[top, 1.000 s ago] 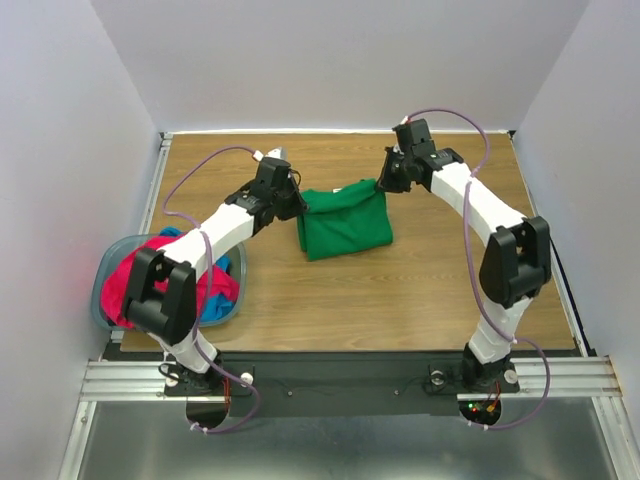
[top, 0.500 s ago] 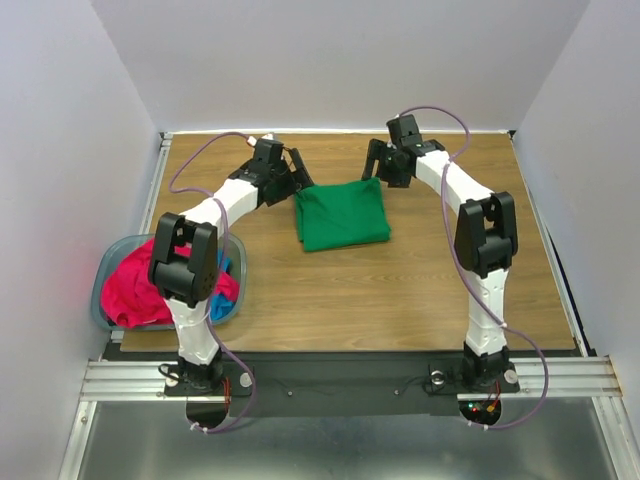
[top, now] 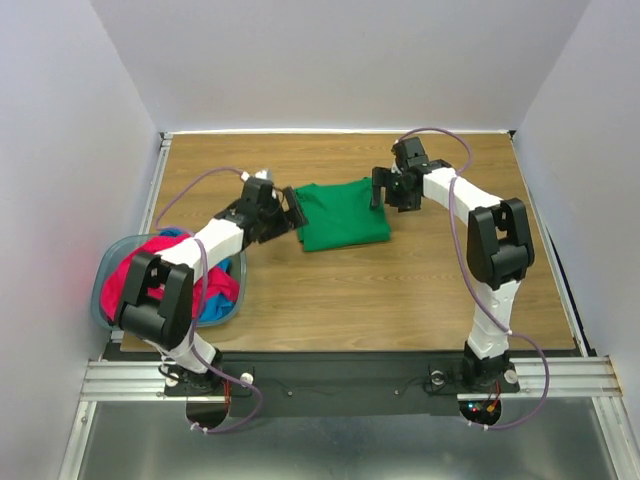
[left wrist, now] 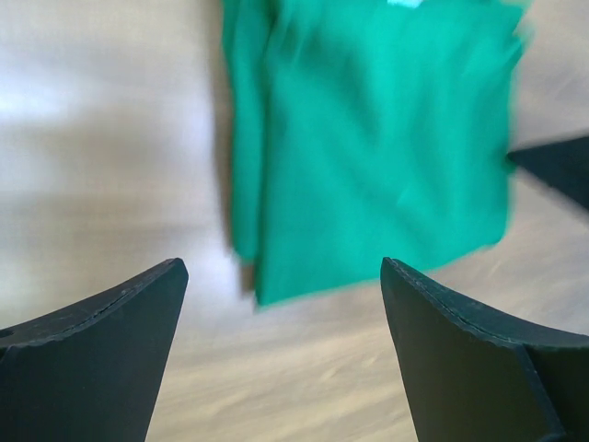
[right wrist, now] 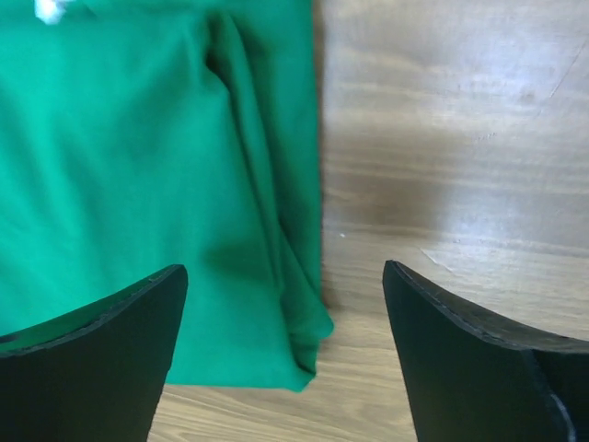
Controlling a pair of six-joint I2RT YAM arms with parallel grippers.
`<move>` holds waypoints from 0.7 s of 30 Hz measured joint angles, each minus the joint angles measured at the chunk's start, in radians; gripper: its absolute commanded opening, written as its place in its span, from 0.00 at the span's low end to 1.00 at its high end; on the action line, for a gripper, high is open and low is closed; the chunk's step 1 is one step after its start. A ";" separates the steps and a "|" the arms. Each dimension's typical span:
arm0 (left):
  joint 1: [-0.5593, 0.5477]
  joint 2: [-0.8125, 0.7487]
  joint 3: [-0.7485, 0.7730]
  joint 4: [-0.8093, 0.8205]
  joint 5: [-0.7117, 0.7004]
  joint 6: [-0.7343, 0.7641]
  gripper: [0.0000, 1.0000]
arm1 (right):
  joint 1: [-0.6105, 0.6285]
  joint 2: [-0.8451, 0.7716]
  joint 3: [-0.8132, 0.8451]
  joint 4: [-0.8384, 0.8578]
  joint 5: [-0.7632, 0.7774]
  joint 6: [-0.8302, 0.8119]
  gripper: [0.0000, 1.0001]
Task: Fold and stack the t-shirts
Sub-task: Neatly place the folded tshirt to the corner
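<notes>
The kelly green t-shirt (top: 340,213) lies folded flat on the wooden table, free of both grippers. My left gripper (top: 293,213) stands open just off its left edge; in the left wrist view the green t-shirt (left wrist: 368,147) lies ahead of the open left gripper (left wrist: 281,267), with nothing between the fingers. My right gripper (top: 385,195) is open above the shirt's far right corner; in the right wrist view the shirt's folded edge (right wrist: 276,230) shows below the open right gripper (right wrist: 285,267). The pink-red t-shirt (top: 150,275) and the blue t-shirt (top: 215,305) lie crumpled in the basket.
The grey-blue plastic basket (top: 103,290) sits at the table's near left corner, partly over the edge. White walls close in the table on the left, back and right. Bare wood (top: 400,290) stretches in front of the green shirt.
Both grippers have opened and let go of the green t-shirt, which dropped from hanging to lying flat. The left arm has drawn back towards the near left; the right gripper has come down slightly.
</notes>
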 measured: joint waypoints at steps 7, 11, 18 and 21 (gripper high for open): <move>-0.037 -0.138 -0.250 -0.008 -0.006 -0.033 0.98 | 0.000 0.072 0.033 0.019 0.000 -0.020 0.61; -0.036 -0.243 -0.298 -0.016 -0.032 -0.050 0.98 | 0.000 0.137 0.064 0.039 -0.004 -0.009 0.27; -0.036 -0.315 -0.305 -0.016 -0.061 -0.067 0.98 | -0.003 0.149 0.087 0.050 0.040 0.053 0.00; -0.036 -0.315 -0.305 -0.037 -0.076 -0.071 0.98 | -0.043 0.150 0.088 0.050 0.031 0.084 0.00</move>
